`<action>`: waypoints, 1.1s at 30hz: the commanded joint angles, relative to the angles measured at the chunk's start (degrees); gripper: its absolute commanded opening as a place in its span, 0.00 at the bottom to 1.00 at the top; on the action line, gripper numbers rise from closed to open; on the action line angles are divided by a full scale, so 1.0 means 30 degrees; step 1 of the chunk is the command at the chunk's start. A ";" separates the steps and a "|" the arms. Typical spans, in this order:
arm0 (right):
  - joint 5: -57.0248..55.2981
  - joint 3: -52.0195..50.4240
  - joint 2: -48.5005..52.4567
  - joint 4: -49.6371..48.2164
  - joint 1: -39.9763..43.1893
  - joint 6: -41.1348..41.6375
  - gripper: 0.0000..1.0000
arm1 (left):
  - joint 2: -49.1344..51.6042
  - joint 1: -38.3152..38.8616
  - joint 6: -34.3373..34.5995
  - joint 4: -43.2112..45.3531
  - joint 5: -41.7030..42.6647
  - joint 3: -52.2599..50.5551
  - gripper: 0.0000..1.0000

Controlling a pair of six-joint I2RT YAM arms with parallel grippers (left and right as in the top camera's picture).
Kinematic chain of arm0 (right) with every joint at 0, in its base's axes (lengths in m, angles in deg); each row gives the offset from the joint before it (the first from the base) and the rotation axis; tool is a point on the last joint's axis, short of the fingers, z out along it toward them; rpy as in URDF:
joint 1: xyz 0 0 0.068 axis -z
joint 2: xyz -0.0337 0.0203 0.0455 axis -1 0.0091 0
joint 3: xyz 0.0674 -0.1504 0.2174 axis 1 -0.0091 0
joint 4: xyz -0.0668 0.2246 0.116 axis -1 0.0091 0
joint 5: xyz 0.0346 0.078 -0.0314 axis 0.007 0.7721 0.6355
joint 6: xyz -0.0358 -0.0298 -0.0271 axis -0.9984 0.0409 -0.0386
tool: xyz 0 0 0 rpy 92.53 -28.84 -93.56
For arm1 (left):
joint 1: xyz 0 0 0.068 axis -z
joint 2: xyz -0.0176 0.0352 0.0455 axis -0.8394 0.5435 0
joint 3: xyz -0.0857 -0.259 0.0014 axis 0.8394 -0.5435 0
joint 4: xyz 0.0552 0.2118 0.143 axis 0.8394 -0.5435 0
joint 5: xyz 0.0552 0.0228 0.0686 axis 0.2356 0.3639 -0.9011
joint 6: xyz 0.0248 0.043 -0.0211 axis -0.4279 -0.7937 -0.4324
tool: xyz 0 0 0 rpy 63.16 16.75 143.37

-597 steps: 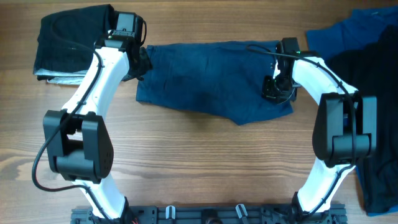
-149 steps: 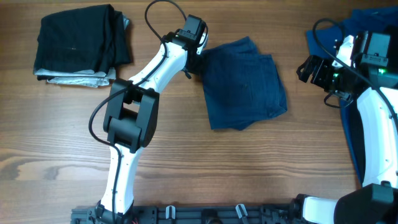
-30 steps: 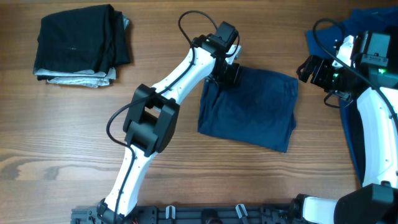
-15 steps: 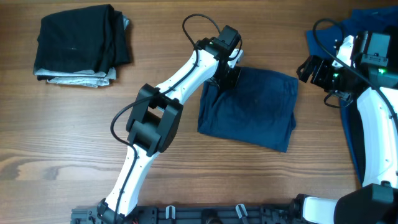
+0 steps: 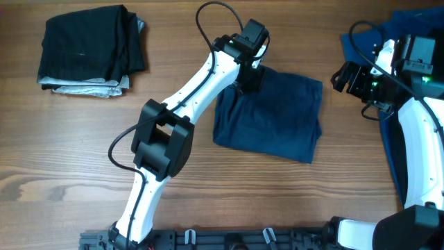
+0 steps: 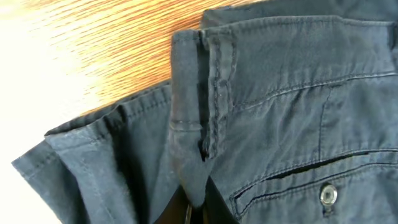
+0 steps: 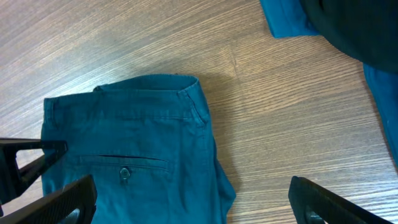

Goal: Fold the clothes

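The navy shorts (image 5: 274, 114) lie folded into a rough square at the table's middle, back pocket and button up (image 7: 124, 173). My left gripper (image 5: 248, 78) is shut on a fold of cloth at their upper-left corner. The left wrist view shows that pinched fold of the shorts (image 6: 189, 124) running down into the closed jaws of the left gripper (image 6: 189, 208). My right gripper (image 5: 345, 78) hovers open just off the shorts' upper-right corner, holding nothing. In its own view the right gripper (image 7: 189, 186) looks down on the shorts (image 7: 137, 124), its wide-apart fingers (image 7: 62, 199) at the bottom corners.
A folded black garment (image 5: 87, 42) sits on a light grey one (image 5: 83, 87) at the back left. A loose pile of bright blue cloth (image 5: 364, 42) and black cloth (image 5: 423, 90) fills the right edge, under my right arm; the same blue cloth (image 7: 286, 18) shows in the right wrist view.
My left gripper has shut on the shorts' upper-left corner after moving to the right, and the shorts, spread wide before, are now folded into a rough square. The right arm has risen clear of the shorts and opened its gripper.
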 commanded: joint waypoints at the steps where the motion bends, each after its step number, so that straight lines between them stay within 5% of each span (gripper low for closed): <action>1: -0.0328 -0.0036 0.0175 0.0000 0.0000 0.0131 1.00 | -0.0758 -0.0342 -0.0095 -0.0444 -0.1377 0.0277 0.04; 21: 0.1122 -0.0036 0.0233 0.0146 -0.0007 -0.0627 0.99 | -0.2361 -0.1399 0.0991 -0.1158 -0.1610 0.0277 0.04; 25: 0.1122 -0.0036 0.0663 0.0066 -0.0007 -0.0663 0.58 | -0.2353 -0.1399 0.1086 -0.1122 -0.2025 0.0277 0.04; 33: 0.1137 -0.0036 0.3708 -0.0051 -0.0007 -0.0947 0.54 | -0.1348 -0.1166 0.1137 -0.0765 -0.0255 0.0270 0.05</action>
